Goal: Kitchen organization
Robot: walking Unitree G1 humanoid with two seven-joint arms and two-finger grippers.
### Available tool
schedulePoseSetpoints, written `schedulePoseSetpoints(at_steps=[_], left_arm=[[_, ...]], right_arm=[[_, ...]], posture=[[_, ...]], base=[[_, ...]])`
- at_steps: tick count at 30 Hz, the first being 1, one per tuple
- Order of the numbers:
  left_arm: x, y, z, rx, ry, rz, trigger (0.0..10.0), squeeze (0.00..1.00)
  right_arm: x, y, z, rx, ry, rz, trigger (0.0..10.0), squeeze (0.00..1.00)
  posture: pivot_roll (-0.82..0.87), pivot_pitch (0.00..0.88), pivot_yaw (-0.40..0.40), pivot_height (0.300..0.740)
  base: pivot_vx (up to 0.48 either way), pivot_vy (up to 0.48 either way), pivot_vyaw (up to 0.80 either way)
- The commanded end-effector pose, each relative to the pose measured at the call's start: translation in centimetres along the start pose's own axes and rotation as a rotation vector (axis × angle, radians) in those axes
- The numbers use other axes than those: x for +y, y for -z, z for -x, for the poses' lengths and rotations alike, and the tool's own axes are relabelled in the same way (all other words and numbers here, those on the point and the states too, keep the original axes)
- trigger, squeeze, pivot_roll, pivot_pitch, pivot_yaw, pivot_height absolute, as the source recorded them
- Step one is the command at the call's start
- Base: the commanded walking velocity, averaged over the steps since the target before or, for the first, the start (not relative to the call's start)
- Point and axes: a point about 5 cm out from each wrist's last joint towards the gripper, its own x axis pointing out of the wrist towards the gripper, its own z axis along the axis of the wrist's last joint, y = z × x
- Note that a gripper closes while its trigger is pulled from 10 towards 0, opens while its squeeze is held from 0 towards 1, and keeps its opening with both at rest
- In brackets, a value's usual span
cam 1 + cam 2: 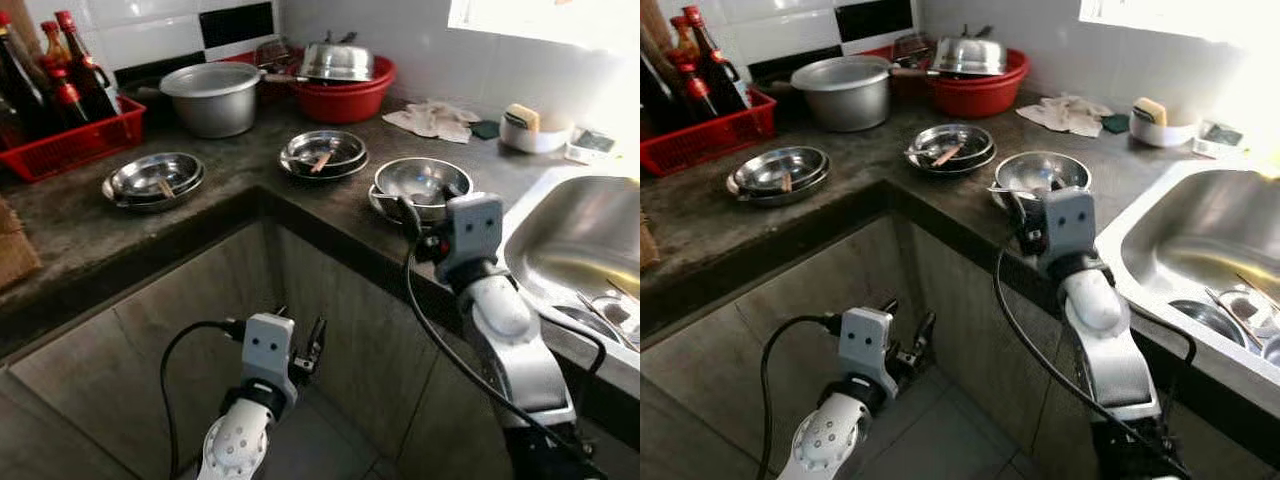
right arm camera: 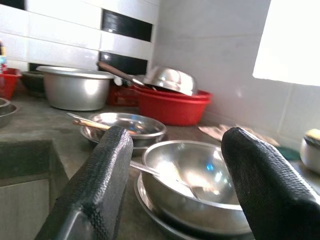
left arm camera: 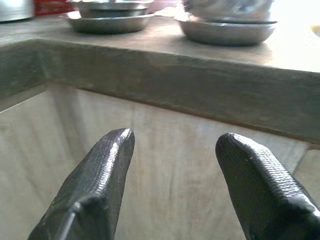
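Three stacks of steel bowls sit on the dark counter [image 1: 70, 225]: one at the left [image 1: 153, 178], one in the middle [image 1: 323, 153] with a wooden-handled utensil, and one near the sink [image 1: 420, 182] holding a spoon. My right gripper [image 2: 177, 140] is open at counter height, just in front of the steel bowl near the sink [image 2: 192, 175], not touching it. Its wrist [image 1: 470, 235] partly covers the fingers in the head views. My left gripper [image 1: 300, 345] hangs open and empty below the counter edge, facing the cabinet front [image 3: 165, 150].
A large steel pot [image 1: 212, 97] and a red basin [image 1: 345, 98] with a steel lid stand at the back. A red crate of bottles [image 1: 70, 140] is at the far left. A cloth [image 1: 432, 120], a white bowl with a sponge [image 1: 530, 130] and the sink [image 1: 575, 240] lie to the right.
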Motion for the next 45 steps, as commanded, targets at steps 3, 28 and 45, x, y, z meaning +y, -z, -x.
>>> schedulePoseSetpoints(at_steps=[3,28,45], left_arm=[[-0.5,-0.8,0.3,-0.039,0.056,-0.015,10.0,0.00],[-1.7,-2.2,1.6,-0.111,0.134,0.000,10.0,0.00],[-1.7,-2.0,1.5,-0.102,0.126,0.002,10.0,0.00]], right_arm=[[1.1,-0.1,-0.9,-0.015,-0.092,0.019,10.0,1.00],[1.5,2.4,-6.9,0.121,-0.098,0.312,10.0,0.00],[1.0,2.0,-7.8,0.088,-0.075,0.315,0.0,0.00]], posture=[[0.05,0.086,-0.019,0.740],[0.07,0.133,-0.044,0.740],[0.07,0.119,-0.049,0.740]], base=[[0.000,0.000,0.00],[0.000,0.000,0.00],[0.000,0.000,0.00]])
